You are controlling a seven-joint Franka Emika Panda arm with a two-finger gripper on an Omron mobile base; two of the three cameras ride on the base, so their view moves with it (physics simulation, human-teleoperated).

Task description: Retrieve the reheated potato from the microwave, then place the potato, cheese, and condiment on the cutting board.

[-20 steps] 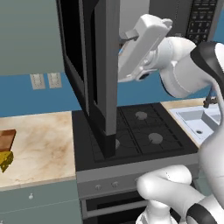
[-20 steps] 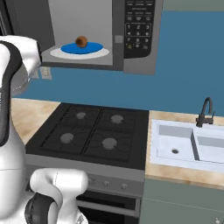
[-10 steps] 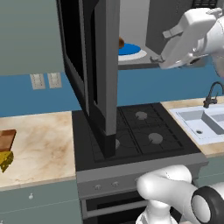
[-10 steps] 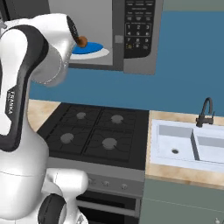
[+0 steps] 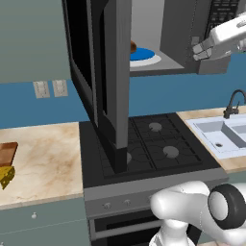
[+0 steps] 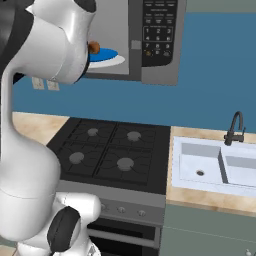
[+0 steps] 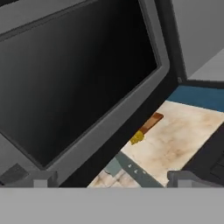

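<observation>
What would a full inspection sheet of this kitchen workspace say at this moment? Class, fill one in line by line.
Surface: marble counter left of the black stove.
Job's things: microwave door swung open; potato on a blue plate inside; cheese and cutting board at the counter's left edge; condiment nothing seen.
Clutter: nothing seen.
Grippers: gripper open, holding nothing, in front of the microwave's right side.
Cables: nothing seen.
Surroundings: sink with a dark faucet, blue wall, two wall outlets.
</observation>
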